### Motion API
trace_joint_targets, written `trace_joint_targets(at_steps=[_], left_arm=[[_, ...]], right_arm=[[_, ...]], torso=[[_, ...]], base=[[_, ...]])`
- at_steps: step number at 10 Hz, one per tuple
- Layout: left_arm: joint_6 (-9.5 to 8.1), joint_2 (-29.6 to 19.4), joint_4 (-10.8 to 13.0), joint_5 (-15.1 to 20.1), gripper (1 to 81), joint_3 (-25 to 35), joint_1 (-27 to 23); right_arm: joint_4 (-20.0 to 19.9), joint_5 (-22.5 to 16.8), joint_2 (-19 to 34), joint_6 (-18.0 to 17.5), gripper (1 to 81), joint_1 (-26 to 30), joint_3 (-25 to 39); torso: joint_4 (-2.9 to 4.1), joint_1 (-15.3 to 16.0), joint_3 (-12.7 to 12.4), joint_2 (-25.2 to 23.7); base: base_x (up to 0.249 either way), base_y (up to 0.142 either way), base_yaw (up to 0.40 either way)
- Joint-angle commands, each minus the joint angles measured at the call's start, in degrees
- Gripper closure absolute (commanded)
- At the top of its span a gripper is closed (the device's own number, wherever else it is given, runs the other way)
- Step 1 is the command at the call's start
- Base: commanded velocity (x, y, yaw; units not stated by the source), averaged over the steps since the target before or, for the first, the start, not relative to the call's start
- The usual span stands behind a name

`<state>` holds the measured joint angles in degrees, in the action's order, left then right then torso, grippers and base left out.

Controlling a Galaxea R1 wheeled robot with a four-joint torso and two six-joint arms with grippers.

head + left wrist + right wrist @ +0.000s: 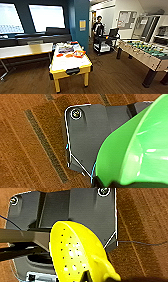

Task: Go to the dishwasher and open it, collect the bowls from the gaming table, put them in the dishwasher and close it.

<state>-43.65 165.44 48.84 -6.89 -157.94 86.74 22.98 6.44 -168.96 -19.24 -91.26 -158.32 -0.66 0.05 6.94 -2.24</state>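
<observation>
The gaming table [70, 65] stands ahead on the wood floor [112, 77], with flat orange things [60, 55] on its white top. Whether either gripper is apart or together cannot be told; a green bowl [140, 149] and a yellow strainer [75, 255] loom close at the wrists.

Open wood floor [110, 75] ahead of us, between the yellow-edged surface [71, 65] on the left and the foosball table [145, 52] on the right. Farther on, a cart [103, 43] and a person [98, 26] block the passage.
</observation>
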Motion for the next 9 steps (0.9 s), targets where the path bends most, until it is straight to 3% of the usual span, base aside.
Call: trace_joint_targets(at_steps=[1,9], left_arm=[[-0.03,-0.6,-0.1,2.5,81.1,-0.6,-2.0],[-0.03,-0.4,-0.1,2.6,81.1,-1.1,-2.0]], right_arm=[[0.6,-2.7,0.4,0.3,81.1,1.5,-0.1],[0.4,-2.5,0.4,0.8,81.1,1.1,-0.2]], torso=[[0.00,0.0,0.0,0.0],[0.00,0.0,0.0,0.0]], base=[[0.000,0.000,-0.395],[0.000,0.000,-0.396]])
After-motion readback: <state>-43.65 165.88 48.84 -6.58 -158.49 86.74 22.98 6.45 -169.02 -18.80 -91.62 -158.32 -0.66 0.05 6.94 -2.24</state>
